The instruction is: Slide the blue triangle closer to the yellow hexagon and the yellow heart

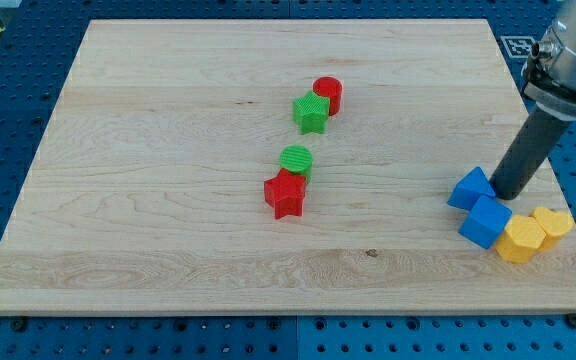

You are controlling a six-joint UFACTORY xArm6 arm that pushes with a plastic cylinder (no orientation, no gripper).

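Observation:
The blue triangle [470, 188] lies near the board's right edge, touching the blue cube [485, 221] just below it. The yellow hexagon [519, 240] touches the cube's right side, and the yellow heart [553, 222] touches the hexagon on its upper right. My tip [504, 195] stands on the board right against the triangle's right side, just above the blue cube. The dark rod rises from it toward the view's top right.
A red cylinder [328, 94] and a green star [311, 113] touch near the board's middle top. A green cylinder [295, 160] and a red star [285, 194] touch below them. The wooden board [168, 200] has its right edge close beside the yellow blocks.

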